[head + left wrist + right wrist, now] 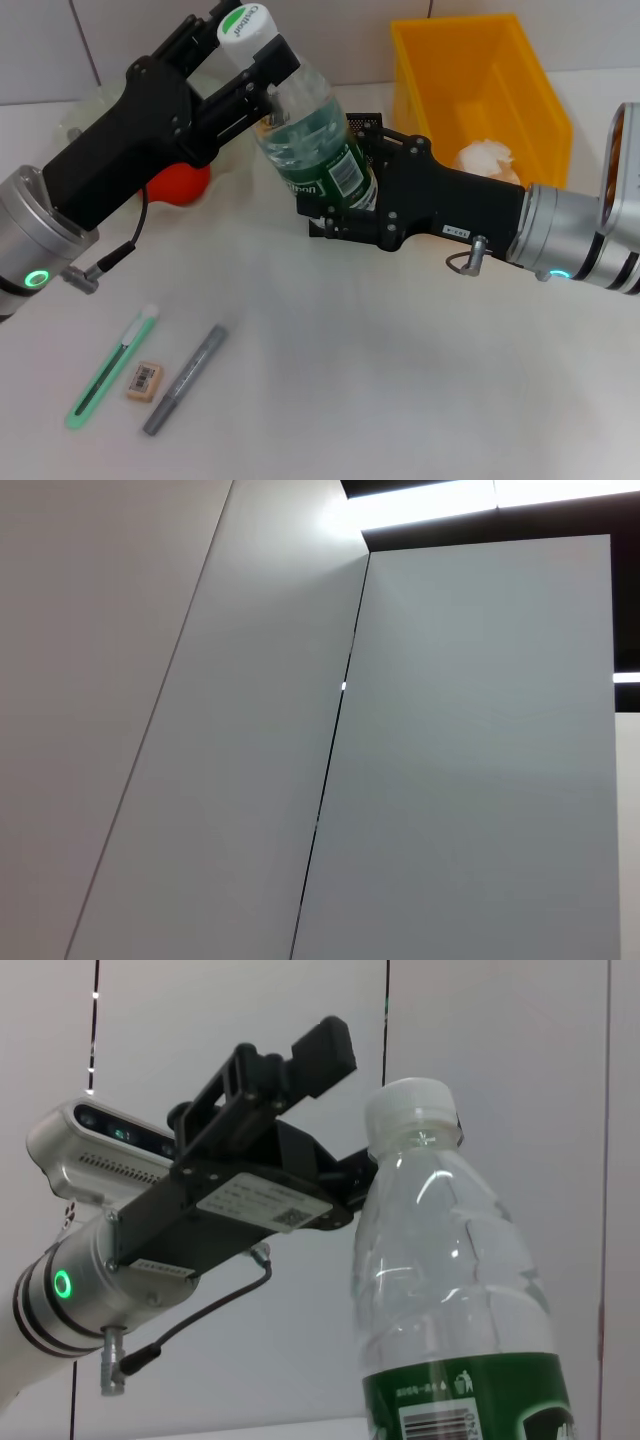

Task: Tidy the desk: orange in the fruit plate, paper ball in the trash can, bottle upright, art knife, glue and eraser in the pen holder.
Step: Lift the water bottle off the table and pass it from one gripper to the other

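Nearest the head camera, three small items are laid on the white counter at the robot's left: a green art knife lying slantwise, a tan eraser just beside it, and a grey glue stick on the eraser's other side, also slanted. None of the three is touched by either arm.

Above the middle of the counter a clear bottle with a green label and a white cap is held off the surface, tilted slightly with the cap uppermost. It is clasped around its labelled body by the right gripper, whose black fingers are closed on the label. The neck just under the cap is met by the left gripper, which reaches in from the left; its fingers are set on either side of the neck, and from the right wrist view its fingertip is seen against the shoulder of the bottle, so it is taken as gripping the bottle too.

Behind the left arm an orange is partly hidden, resting on the counter near a pale fruit plate of which only an edge can be made out. A yellow trash can stands at the far right, and a white paper ball lies inside it. A dark mesh pen holder is glimpsed behind the bottle, mostly covered by the right arm.

Only pale wall panels, ceiling lights and a dark ceiling are shown in the left wrist view
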`<state>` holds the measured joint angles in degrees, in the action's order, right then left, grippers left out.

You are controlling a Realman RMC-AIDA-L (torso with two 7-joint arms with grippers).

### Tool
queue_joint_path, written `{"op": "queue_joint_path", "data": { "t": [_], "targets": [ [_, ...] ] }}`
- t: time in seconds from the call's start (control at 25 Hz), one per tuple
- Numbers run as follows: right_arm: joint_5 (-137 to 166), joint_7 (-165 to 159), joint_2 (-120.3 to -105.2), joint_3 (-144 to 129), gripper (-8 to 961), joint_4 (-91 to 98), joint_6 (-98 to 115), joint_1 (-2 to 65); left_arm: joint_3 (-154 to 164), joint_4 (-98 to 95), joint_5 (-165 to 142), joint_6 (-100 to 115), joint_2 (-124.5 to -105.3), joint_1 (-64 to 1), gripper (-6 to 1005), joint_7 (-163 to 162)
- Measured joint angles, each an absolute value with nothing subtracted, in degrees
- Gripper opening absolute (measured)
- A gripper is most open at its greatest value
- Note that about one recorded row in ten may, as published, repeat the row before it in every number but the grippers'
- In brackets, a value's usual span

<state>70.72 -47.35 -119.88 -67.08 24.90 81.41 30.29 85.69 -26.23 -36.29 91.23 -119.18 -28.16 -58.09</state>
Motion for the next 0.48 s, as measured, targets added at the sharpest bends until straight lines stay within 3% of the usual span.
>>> {"op": "queue_joint_path", "data": {
  "t": [0.48],
  "targets": [
    [70.8,-48.7,-119.88,-67.8,763,26.4,81.4,30.3,86.0,-26.2,-36.2,90.9,-119.18,-28.3,801,-58.1]
  ]
}}
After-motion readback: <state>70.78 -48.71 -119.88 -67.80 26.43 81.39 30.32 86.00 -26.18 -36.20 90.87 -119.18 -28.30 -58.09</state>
